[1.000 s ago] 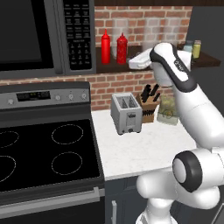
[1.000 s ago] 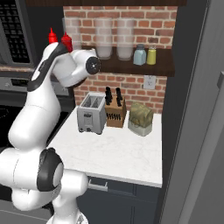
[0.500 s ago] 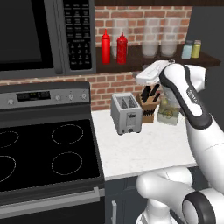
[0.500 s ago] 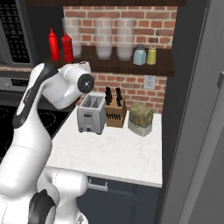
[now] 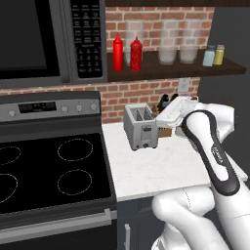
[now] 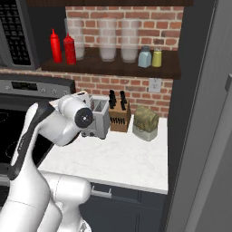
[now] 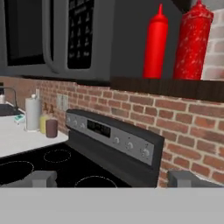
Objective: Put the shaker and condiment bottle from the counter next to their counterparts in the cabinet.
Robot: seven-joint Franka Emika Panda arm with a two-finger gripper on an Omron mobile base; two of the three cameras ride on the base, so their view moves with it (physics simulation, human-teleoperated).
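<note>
On the dark wooden cabinet shelf (image 5: 161,68) the stout red condiment bottle (image 5: 136,53) (image 6: 70,49) (image 7: 192,41) stands right beside its slimmer twin (image 5: 117,52) (image 6: 55,46) (image 7: 155,43). Further right, the pale blue-grey shaker (image 5: 209,56) (image 6: 144,56) stands against the yellow-green shaker (image 5: 219,54) (image 6: 157,57). My gripper (image 7: 114,180) is open with nothing between its fingertips (image 7: 41,178). It sits below shelf level and looks toward the stove. The white hand (image 5: 172,113) hangs over the counter just right of the toaster.
A steel toaster (image 5: 140,127) stands on the white counter (image 6: 118,158), with a knife block (image 6: 118,115) and a green-brown loaf (image 6: 145,122) to its right. Frosted jars (image 6: 108,45) fill the shelf's middle. The stove (image 5: 53,171) and microwave (image 5: 39,39) lie left.
The hand has dropped from shelf height, near the red bottles, down to toaster level. The arm has folded low in front of the counter.
</note>
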